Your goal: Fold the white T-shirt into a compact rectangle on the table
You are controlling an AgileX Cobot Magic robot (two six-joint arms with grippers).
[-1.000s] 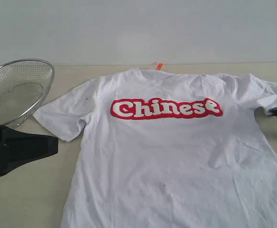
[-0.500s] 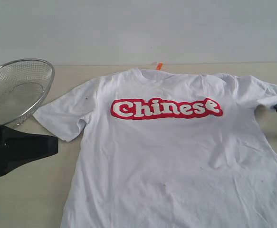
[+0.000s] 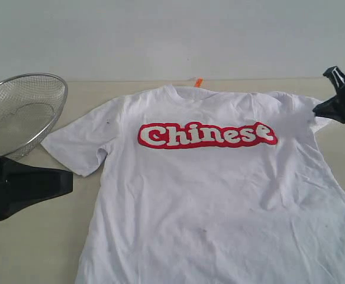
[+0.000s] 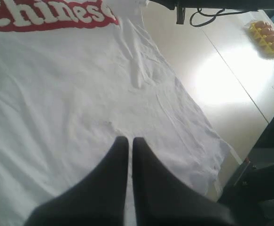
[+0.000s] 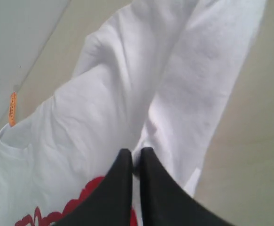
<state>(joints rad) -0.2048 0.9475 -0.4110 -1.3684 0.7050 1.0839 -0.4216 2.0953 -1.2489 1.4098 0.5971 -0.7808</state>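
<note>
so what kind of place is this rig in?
Likely a robot test bench, not a home: bare pale wall, broad plain table with staged props: a white T-shirt, wire strainer, yellow egg tray.

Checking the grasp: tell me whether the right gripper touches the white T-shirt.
Touching. Right wrist view: the right gripper, shut, pinches a fold of the white T-shirt.

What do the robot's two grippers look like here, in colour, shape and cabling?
Both are matte black. The left gripper and the right gripper each have two smooth fingers that taper to narrow tips, with no visible markings. In the exterior view the left one reads as a solid black wedge. A thin black cable loops behind the right one.
</note>
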